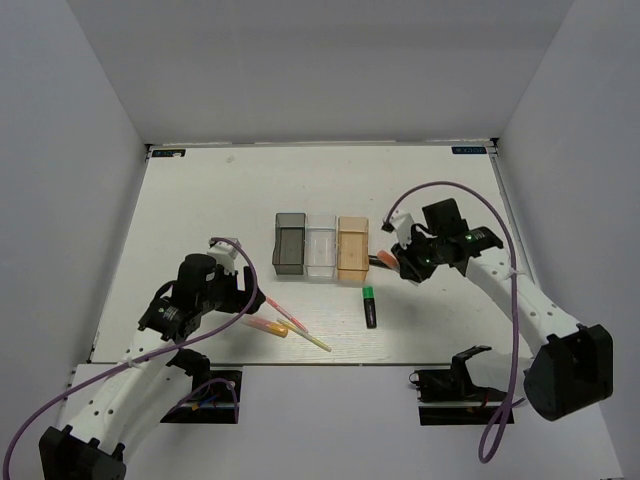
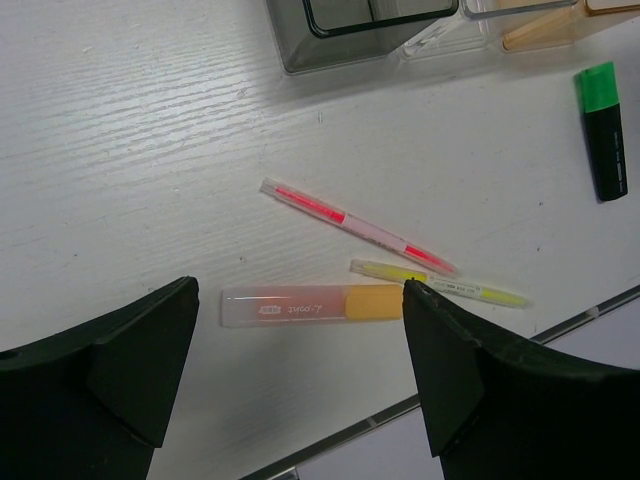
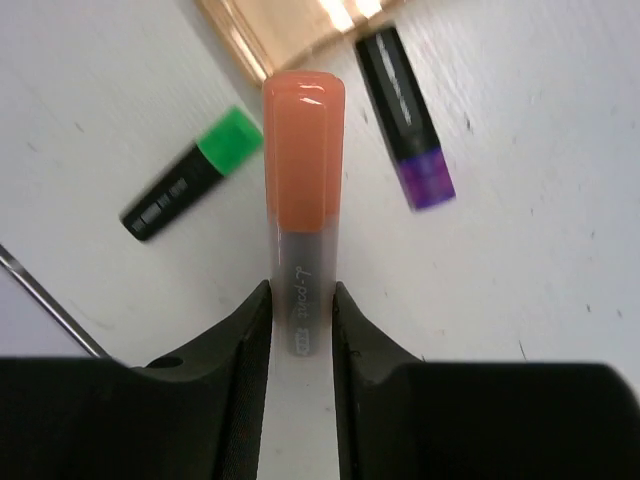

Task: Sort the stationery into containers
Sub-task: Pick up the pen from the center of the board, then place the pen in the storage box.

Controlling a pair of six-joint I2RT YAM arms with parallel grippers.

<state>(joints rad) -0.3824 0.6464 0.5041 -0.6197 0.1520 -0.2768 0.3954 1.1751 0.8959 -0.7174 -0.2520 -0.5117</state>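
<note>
Right gripper point(image 3: 300, 300): pinching orange-capped highlighter point(image 3: 303, 170), at 3 o'clock of orange-tan bin point(image 1: 353, 248). Green-capped highlighter point(image 3: 190, 175) at its 10 o'clock, purple-capped highlighter point(image 3: 405, 115) at 2 o'clock. Left gripper point(image 2: 300, 292): spread over orange pen point(image 2: 310, 303); pink pen point(image 2: 355, 226) at 1 o'clock, yellow pen point(image 2: 440, 282) at 3 o'clock.

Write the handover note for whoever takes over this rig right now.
Right gripper: shut on the orange-capped highlighter, beside the orange bin.
Left gripper: open, over the pink pen, yellow pen and orange pen on the table.
Green-capped highlighter and purple-capped highlighter lie on the table.
Done: nothing seen in the grey bin, clear bin or orange bin.
Left: all six items.
</note>
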